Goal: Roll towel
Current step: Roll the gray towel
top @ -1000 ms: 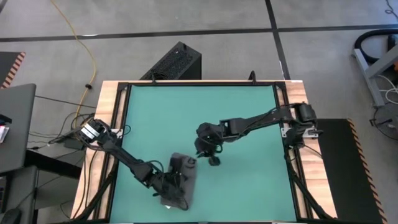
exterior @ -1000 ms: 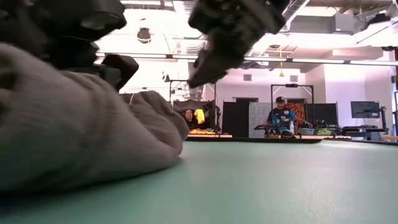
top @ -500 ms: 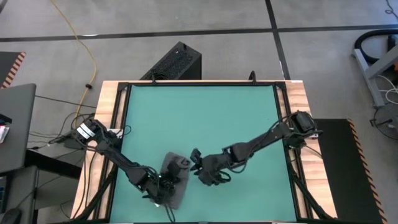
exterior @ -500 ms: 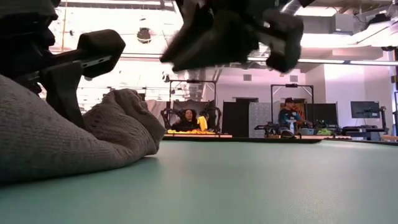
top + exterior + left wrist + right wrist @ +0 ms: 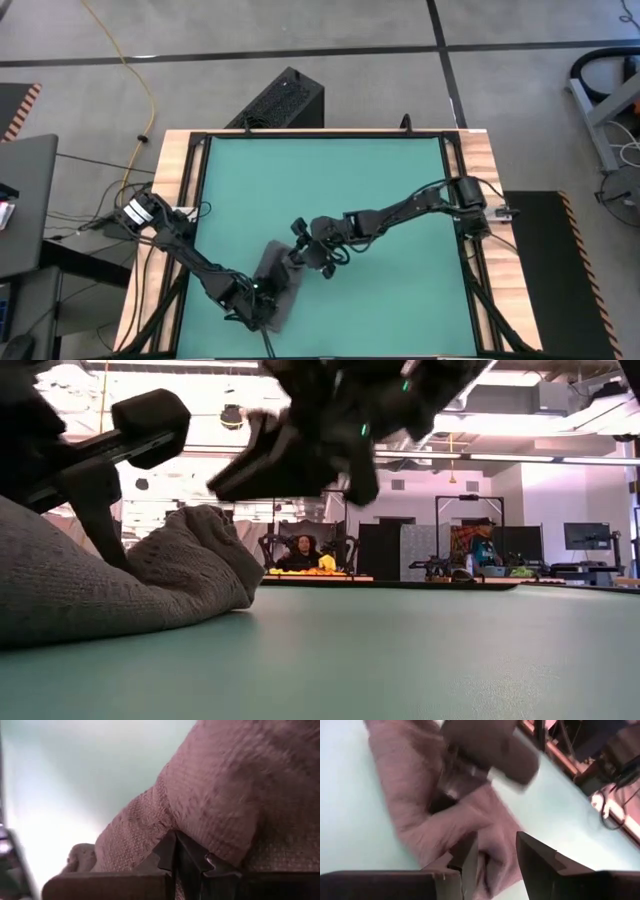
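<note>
The dark grey towel (image 5: 282, 272) lies bunched in a long slanted lump on the green mat (image 5: 340, 180), near the table's front edge. My left gripper (image 5: 262, 300) is shut on its near part; the low view shows one of its fingers (image 5: 95, 510) sunk in the cloth (image 5: 130, 580). My right gripper (image 5: 300, 250) hangs open just above the towel's far end (image 5: 215, 530), touching nothing. In the right wrist view the towel (image 5: 420, 795) lies past the open fingers, with my left gripper (image 5: 485, 755) on it. My left gripper's shut fingertips (image 5: 175, 847) dig into a crease of the towel (image 5: 165, 820), slanting down from the table's left near side. A fold of cloth (image 5: 225, 795) bulges over the fingers. How many layers they pinch is hidden. The towel lies on the mat.
The mat's far and right parts (image 5: 400, 300) lie bare. Wooden table borders (image 5: 180, 200) frame the mat. A black box (image 5: 285, 100) stands on the floor beyond the far edge. A person (image 5: 303, 548) sits in the room behind the table.
My right gripper has swung toward the table's left, sunk and rolled, ending over the towel's far end. My left gripper has rolled on the towel, and the towel has turned with it from nearly straight to slanted, staying on the mat.
</note>
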Robot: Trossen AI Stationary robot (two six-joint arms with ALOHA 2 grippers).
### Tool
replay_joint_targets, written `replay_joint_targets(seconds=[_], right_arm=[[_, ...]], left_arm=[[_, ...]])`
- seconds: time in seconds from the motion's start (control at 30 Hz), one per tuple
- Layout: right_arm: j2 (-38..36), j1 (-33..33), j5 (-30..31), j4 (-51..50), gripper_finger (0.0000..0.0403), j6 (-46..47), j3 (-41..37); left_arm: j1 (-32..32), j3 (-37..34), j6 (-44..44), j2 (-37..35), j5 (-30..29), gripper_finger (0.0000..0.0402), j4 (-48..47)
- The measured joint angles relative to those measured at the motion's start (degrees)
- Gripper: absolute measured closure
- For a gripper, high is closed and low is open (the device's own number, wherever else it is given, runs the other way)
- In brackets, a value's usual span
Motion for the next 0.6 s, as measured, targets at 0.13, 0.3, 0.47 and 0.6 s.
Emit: replay_joint_targets(seconds=[0.13,0.3,0.47,0.6], right_arm=[[3.1,-1.1,-0.5,4.4,0.0247,-2.3,-0.1],[6.5,-2.6,-0.8,6.9,0.0248,-0.8,0.1],[9.3,-4.4,-0.8,6.7,0.0248,3.8,0.2],[10.7,-5.1,-0.8,7.1,0.0248,7.8,0.2]], left_arm=[[-0.1,-0.1,2.2,0.1,-2.2,0.0401,-0.1],[-0.7,1.0,3.2,0.4,-8.6,0.0401,-1.4],[-3.0,7.6,6.4,0.7,-20.9,0.0402,-5.3],[-5.7,14.1,-0.4,0.4,-27.1,0.0402,-10.8]])
